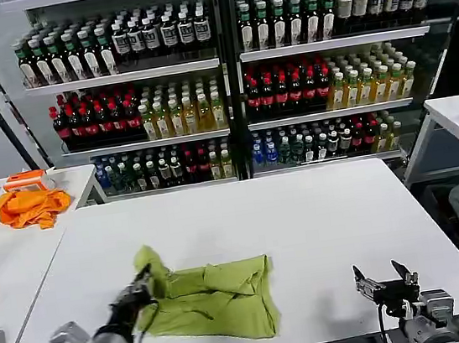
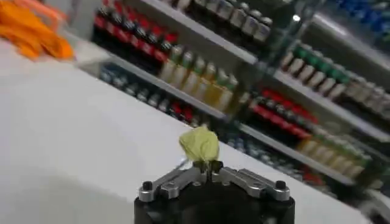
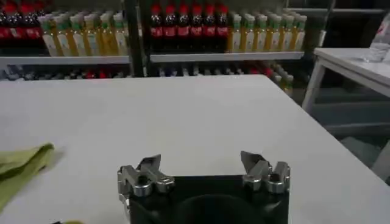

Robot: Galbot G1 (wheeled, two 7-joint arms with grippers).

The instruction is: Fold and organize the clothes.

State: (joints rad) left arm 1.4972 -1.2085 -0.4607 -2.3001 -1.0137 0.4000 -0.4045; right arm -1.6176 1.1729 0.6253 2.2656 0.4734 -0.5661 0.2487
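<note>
While one lime yellow-green cotton T-shirt (image 1: 217, 298) lies crumpled on the white table (image 1: 304, 221) near its front edge, my left gripper (image 1: 146, 277) pinches its raised left corner. My right gripper (image 1: 384, 273) hovers spread over the table's front right, well apart. One orange cloth (image 1: 31, 206) sits on the side table (image 1: 3, 252).

The T-shirt (image 1: 216, 296) is seen as soft, matt cotton-like cloth, creased and rumpled, a wad of it pinched between the shut metal fingers (image 2: 183, 179) of the left gripper (image 1: 144, 277). A smooth, matt white table (image 1: 303, 212) is shown beneath it. The right gripper (image 1: 384, 274), well apart from the cloth, is made of brushed grey metal fingers (image 3: 146, 173) on a black matt body, spread wide.
</note>
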